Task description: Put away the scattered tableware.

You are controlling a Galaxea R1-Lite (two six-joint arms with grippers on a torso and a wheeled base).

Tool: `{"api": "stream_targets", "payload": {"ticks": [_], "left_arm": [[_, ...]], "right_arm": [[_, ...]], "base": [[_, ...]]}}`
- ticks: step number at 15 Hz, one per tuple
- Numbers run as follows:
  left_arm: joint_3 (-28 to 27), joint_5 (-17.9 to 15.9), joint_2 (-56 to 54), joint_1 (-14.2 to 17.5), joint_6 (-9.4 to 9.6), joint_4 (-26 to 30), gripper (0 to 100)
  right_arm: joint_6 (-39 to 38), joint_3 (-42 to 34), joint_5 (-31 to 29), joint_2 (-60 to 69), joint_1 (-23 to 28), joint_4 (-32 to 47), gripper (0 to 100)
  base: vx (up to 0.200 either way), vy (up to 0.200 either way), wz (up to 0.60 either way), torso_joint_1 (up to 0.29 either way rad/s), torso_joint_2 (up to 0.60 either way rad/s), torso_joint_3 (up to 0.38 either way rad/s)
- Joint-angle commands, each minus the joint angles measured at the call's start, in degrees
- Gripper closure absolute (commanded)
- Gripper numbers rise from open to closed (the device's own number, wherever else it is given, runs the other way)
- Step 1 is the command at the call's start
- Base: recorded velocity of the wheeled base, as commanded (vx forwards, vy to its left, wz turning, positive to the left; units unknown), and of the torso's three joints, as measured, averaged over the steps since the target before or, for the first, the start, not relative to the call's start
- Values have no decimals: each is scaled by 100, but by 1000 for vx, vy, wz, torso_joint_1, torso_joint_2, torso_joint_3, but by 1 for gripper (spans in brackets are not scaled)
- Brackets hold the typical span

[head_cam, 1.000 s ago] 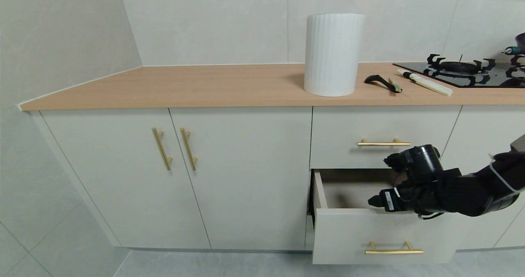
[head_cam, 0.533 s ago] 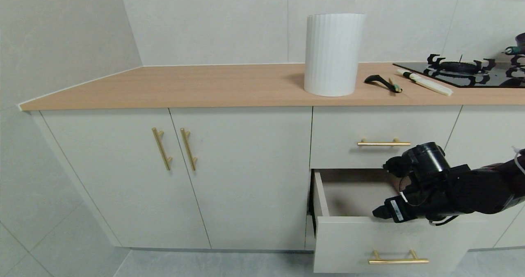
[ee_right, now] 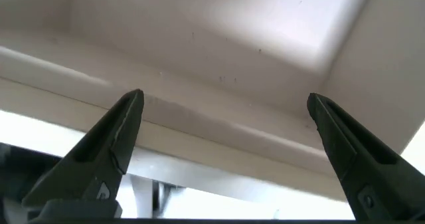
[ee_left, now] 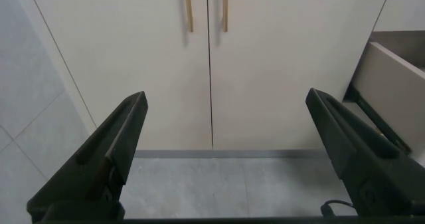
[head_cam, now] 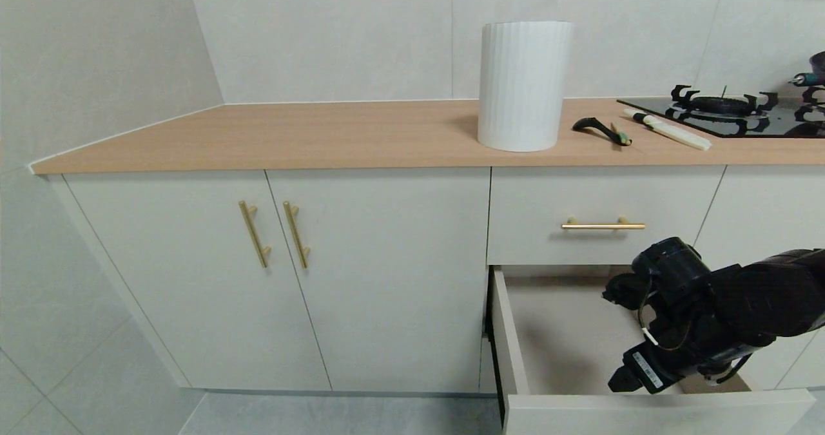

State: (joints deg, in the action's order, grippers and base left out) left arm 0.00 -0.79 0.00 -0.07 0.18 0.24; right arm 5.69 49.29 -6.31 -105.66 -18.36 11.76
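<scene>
We see the lower drawer (head_cam: 567, 332) standing wide open under the wooden counter (head_cam: 290, 135), and its inside looks bare. The right gripper (ee_right: 224, 98) hangs over the front edge of this drawer, near its right side. Its two fingers (ee_right: 119, 141) are spread far apart and hold nothing, and we cannot tell if they touch the drawer. The left gripper (ee_left: 224, 98) is low down in front of the cupboard doors (ee_left: 265, 58) with the gold handles. Its fingers (ee_left: 116, 144) are spread wide too, with nothing between them. The tableware lies up on the counter, well away from both grippers. A black-handled utensil (head_cam: 596, 125) lies just beside a tall white ribbed container (head_cam: 523, 87), and a small green-tipped piece (head_cam: 622, 138) touches it. A long white utensil (head_cam: 670, 131) lies next to them, close to the black stove (head_cam: 728, 109). The upper drawer (head_cam: 599, 196) above the open one is closed
</scene>
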Motion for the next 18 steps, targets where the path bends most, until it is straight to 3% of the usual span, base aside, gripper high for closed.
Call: {"api": "stream_targets", "payload": {"ticks": [1,12,18], "left_arm": [[0,0,0,-1,-1,2,0],[0,0,0,-1,-1,2,0],[0,0,0,-1,-1,2,0]], "right_arm": [[107,11,-19,177,-124,221,0],[239,125,-54,151,-766,1847,0],[248,195,-54,159,-1073,2366,0]], "base": [[0,0,0,0,0,0],[0,0,0,0,0,0],[0,0,0,0,0,0]]}}
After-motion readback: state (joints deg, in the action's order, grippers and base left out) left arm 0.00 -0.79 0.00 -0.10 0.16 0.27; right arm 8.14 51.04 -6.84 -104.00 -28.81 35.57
